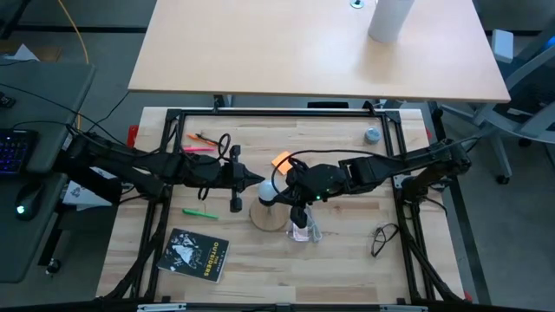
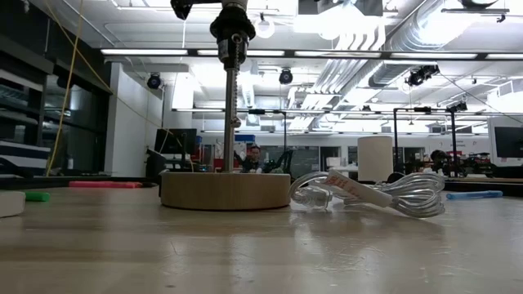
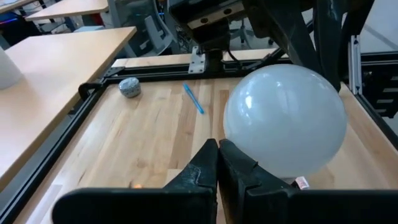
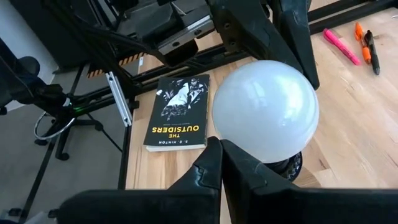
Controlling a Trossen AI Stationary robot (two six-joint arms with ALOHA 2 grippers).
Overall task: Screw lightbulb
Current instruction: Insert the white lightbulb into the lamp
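The lightbulb [image 1: 268, 191] stands upright in the black socket [image 4: 287, 166] of the round wooden disc [image 1: 269, 217] near the middle of the table [image 1: 347, 260], with both arms crowded around it. To finish the step well, I judge the bulb needs gentle turning about its upright axis with light, even side pressure, so the threads seat without tipping the disc or skidding it into the clear plastic packet [image 2: 368, 194] lying just beside it. The left gripper [image 3: 217, 152] reaches in level from the left, its fingers pressed together with nothing between them, its tip close against the globe's lower side. The right gripper [image 4: 221, 150] comes in from the right, the arm bent at the elbow, likewise pinched shut and empty, nosing the bulb's other side. Neither holds the bulb.
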